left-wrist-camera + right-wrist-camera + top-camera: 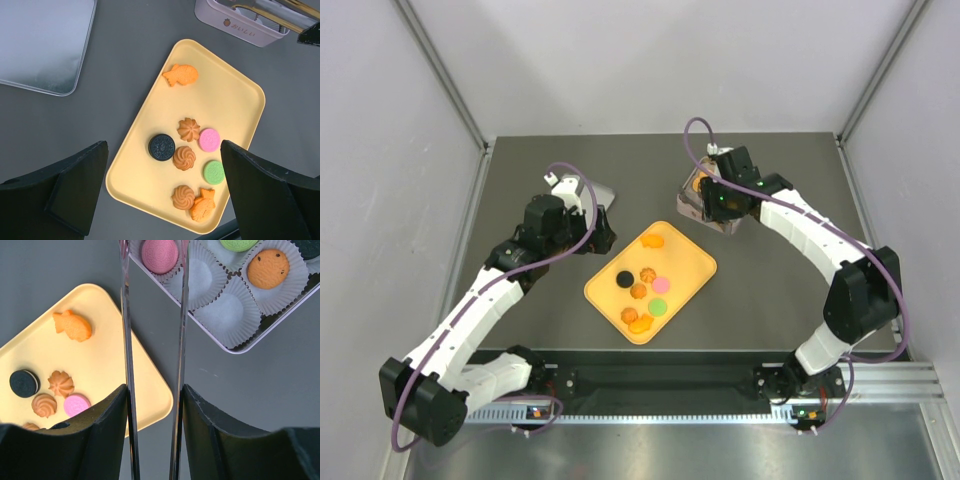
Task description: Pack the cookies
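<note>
Eight cookies (184, 158) lay loose on the tray (225, 95) at mid-table, two fish shapes among swirls and sandwich rounds. At least four more sat in paper cups in the tin (240, 31) at the tray's 1 o'clock. A lid (45, 45) lay at its 11 o'clock.

The pieces looked small, light and rigid, more like moulded toys than anything that would crumble. Their smooth faces seemed apt to slip, so the surest hold appeared to be across the rim of a round one. For a fish, it appeared to be across the narrow waist.

The right arm ran out from its base at 5 o'clock, folded at the elbow near 3 o'clock and reached back in over the tin. The right gripper (700, 190) carried two long thin blades (128, 365). They stood parted either side of a pink cookie (160, 254) lying flat in its cup, with a sliver of white paper showing on the left, so they were not pinching it. Their tips ran out of the wrist view. Two empty cups (202, 280) waited just beside.

The left arm stretched from 7 o'clock to the tray's 10 o'clock with its wrist tilted well away from straight down. The left gripper (163, 150) was spread to its widest and held nothing.
</note>
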